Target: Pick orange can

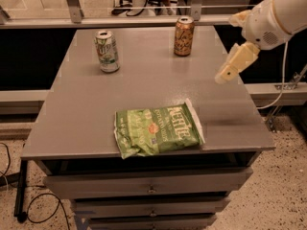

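The orange can [183,36] stands upright near the back right of the grey table [144,87]; it is orange-brown with pale script lettering and a silver top. My gripper [227,73] hangs from the white arm at the right, above the table's right edge. It is to the right of the can and nearer to the front, apart from it. It holds nothing.
A white-and-green can [107,51] stands upright at the back left of the table. A green chip bag [158,130] lies flat near the front edge. Drawers sit under the tabletop. A rail and glass run behind the table. Cables lie on the floor at the left.
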